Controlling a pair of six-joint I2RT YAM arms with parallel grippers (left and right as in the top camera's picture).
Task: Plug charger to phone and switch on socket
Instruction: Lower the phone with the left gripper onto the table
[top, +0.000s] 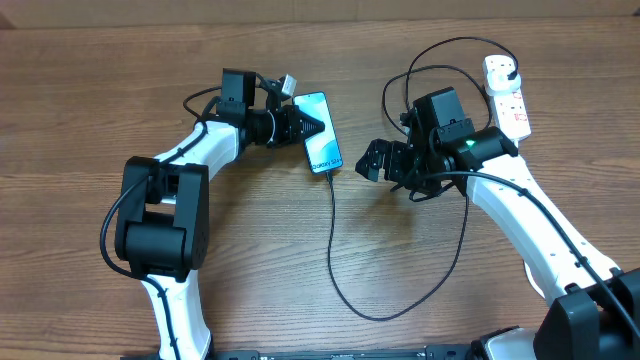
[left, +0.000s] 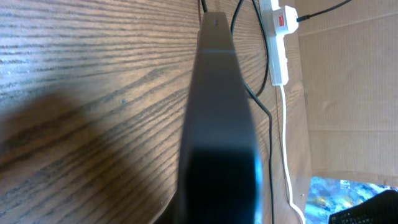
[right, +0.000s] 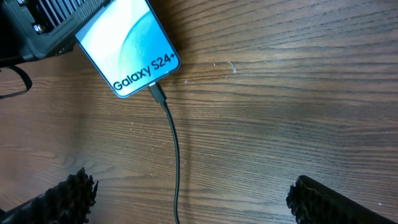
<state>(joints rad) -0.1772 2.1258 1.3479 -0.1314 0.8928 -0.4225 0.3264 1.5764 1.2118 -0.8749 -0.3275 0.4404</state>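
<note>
Phone (top: 322, 145) is clamped at its left long side by the left gripper (top: 306, 125), jaws closed thin on it. Charger (top: 333, 240) tip is seated in the phone's bottom edge, and the cable is looped away below the phone and back up to the socket (top: 508, 100), well right of the phone, black plug inserted at its far end. Right gripper (top: 380, 165) is spread wide and empty just right of the phone's bottom end, cable seen between its fingertips (right: 62, 199) in the wrist view.

Phone (right: 127, 46) scrn teal-blue; charger (right: 176, 155) blk; socket (top: 507, 95) white/red.
</note>
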